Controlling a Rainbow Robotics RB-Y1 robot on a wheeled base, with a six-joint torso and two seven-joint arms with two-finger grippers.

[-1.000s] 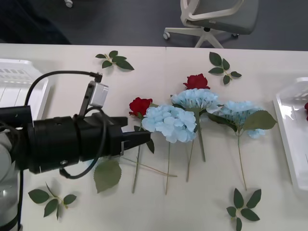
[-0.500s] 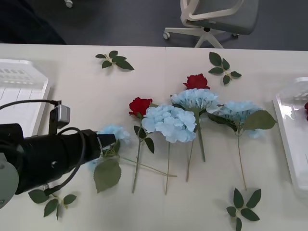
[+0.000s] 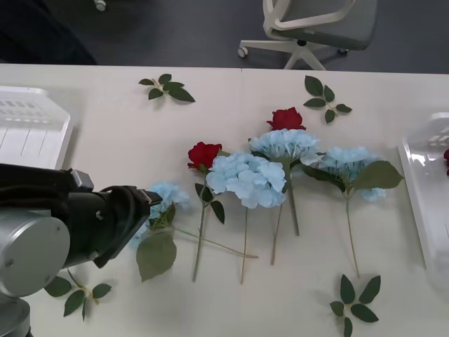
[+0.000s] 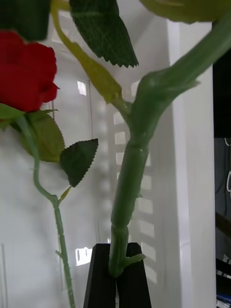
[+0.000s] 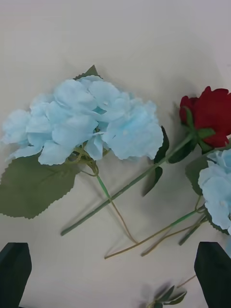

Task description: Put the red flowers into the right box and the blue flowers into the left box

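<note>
Left gripper (image 5: 115,276) is held open over a blue flower (image 5: 86,120) on the table (image 3: 105,133).
Right gripper (image 4: 117,276) is clamped on a green stem (image 4: 130,178) over the right box (image 4: 187,144), beside a red rose (image 4: 24,72).

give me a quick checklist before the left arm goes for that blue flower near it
1. Left gripper open: ok, fingers apart at both corners.
2. Blue flower lying free on the table below it: ok.
3. Its stem clear: not ok, the red rose stem crosses it.
4. Left box free to receive: ok, the part not hidden behind the arm is empty.
5. Right gripper out of the way: ok, shut on a green stem over the right box.
</note>
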